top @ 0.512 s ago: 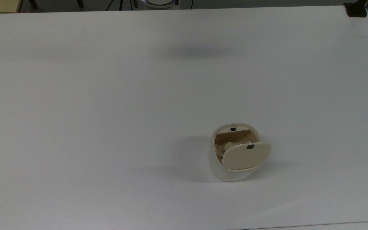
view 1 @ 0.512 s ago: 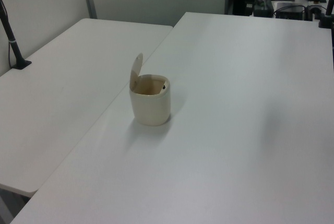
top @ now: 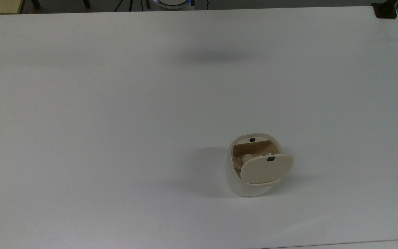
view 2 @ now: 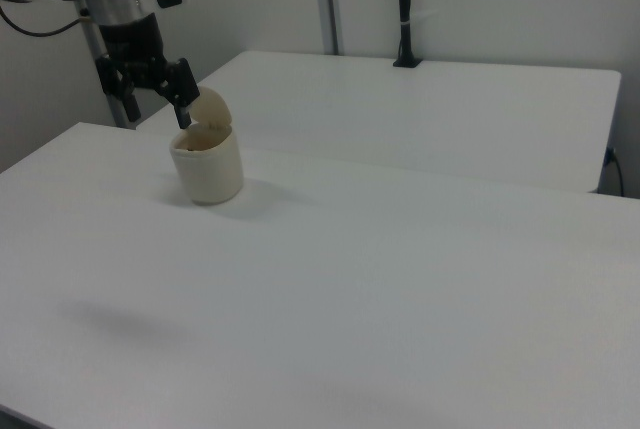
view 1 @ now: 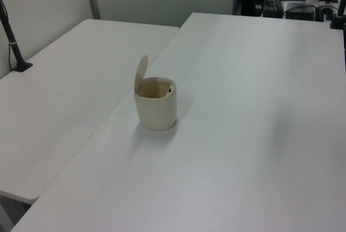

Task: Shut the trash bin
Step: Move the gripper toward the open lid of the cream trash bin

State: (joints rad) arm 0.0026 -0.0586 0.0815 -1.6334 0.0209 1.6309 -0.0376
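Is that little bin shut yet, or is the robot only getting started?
Not shut yet. The bin stands on the table with its lid tipped up, and crumpled scraps show inside. In the right view the gripper, fingers apart, hangs up in the air, holding nothing. Still to do: push the lid down flat.

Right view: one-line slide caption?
Panda gripper, fingers open, poised high beside the raised lid of the open trash bin on a white table.

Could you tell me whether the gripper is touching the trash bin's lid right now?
Apart. In the left view the lid stands free, nothing against it; the gripper merely overlaps its edge in the right view.
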